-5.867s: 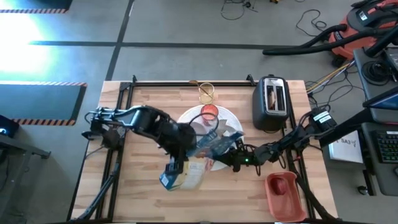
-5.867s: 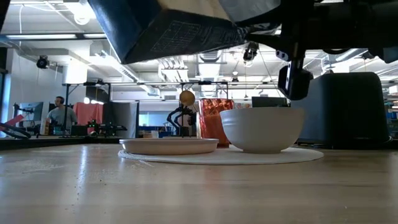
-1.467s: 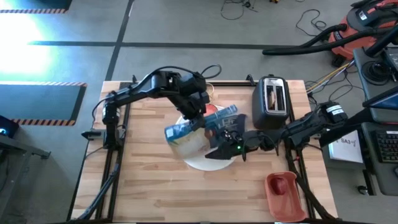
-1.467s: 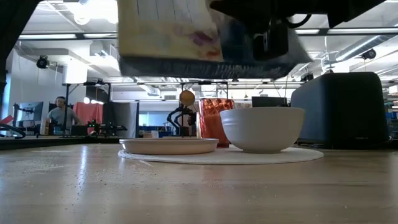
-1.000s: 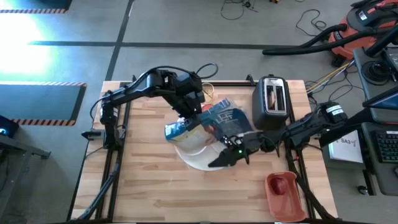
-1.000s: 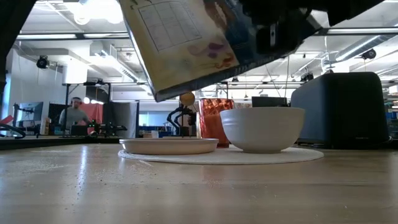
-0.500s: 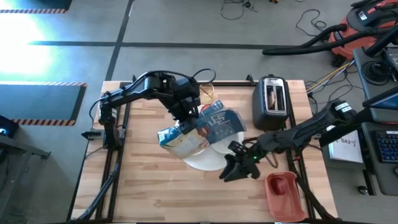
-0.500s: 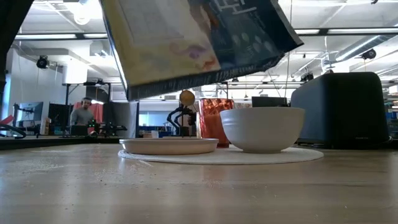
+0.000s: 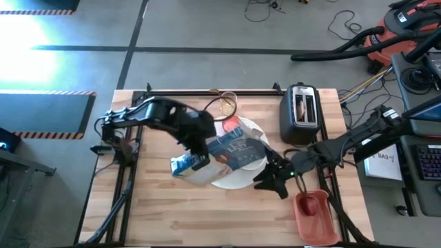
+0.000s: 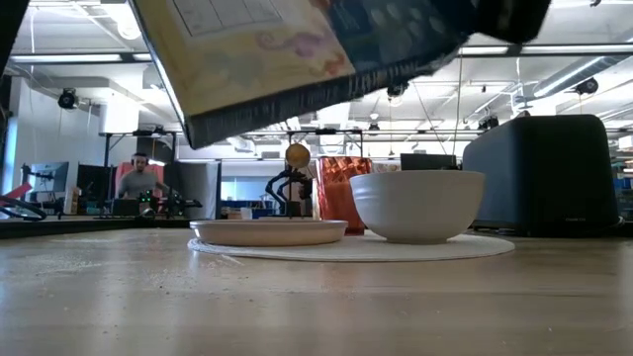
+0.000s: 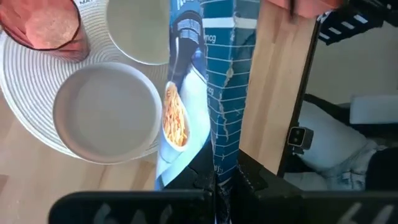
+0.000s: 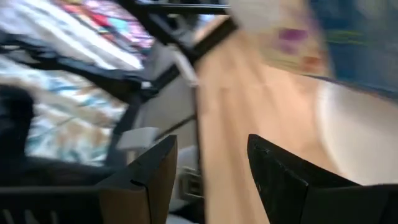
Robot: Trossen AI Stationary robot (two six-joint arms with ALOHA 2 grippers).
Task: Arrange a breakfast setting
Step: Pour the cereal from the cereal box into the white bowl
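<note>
My left gripper [image 9: 199, 161] is shut on a blue cereal box [image 9: 234, 150] that hangs over the large white plate [image 9: 238, 180]. On the plate stand a white bowl [image 11: 109, 112], a small white dish [image 11: 140, 31] and a red cup [image 11: 43, 25]. The clear glass [image 9: 228, 103] with the gold spoon in it stands behind the plate. To the right of the plate my right gripper [image 9: 272, 176] stands open, nothing between its fingers [image 12: 149, 180]. My left gripper pinches the cereal box between its two fingers at the box's end [image 11: 214, 168] that points toward the table's left. The fingers lie along the box. The box hangs clear of the table and tilted, above the bowl and the dish.
A dark toaster [image 9: 301, 114] stands at the back right. A red tray [image 9: 313, 210] with a small red thing in it lies at the front right corner. Bare wood shows along the table's near and left sides.
My left gripper has carried the box toward the table's far edge; the box has turned and now tilts over the plate. My right gripper has drawn away from the box toward the table's right edge.
</note>
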